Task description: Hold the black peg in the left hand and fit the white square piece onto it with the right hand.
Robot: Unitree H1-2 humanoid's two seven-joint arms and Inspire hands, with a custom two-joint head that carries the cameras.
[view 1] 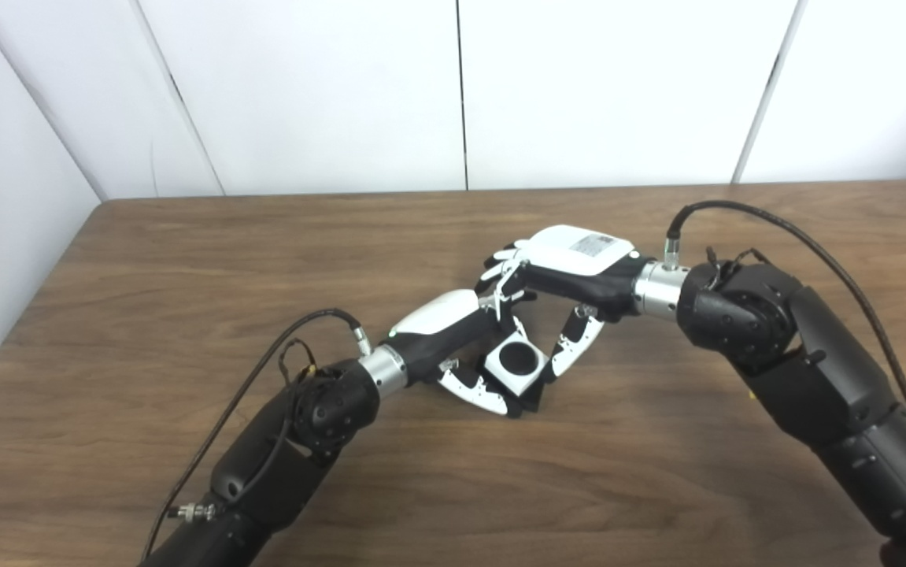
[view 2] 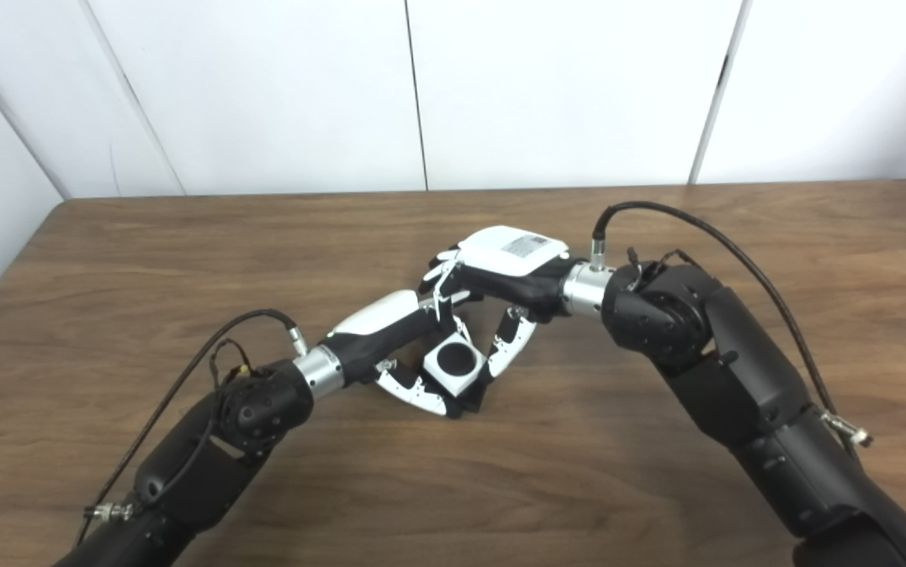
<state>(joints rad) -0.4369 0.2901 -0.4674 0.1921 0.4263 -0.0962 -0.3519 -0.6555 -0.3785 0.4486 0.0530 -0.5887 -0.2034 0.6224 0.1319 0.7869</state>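
Small white square plastic piece (view 1: 517, 360) with round black centre sits between both hands, low over brown wooden bench (view 1: 185, 260). Left hand (view 1: 453, 335) fingers curl under it, black peg hidden; right hand (view 1: 559, 272) thumb touches its far side, grasp unclear. Looks light, rigid, smooth: pinch flat sides

— Where do we have the square piece (view 1: 517, 361)?

— Near the middle of the worktop (view 1: 185, 260), between our hands: the left hand (view 1: 453, 331) just to its left, the right hand (view 1: 571, 272) behind and to its right.

— And the peg?

— We cannot tell; a round hole faces us.
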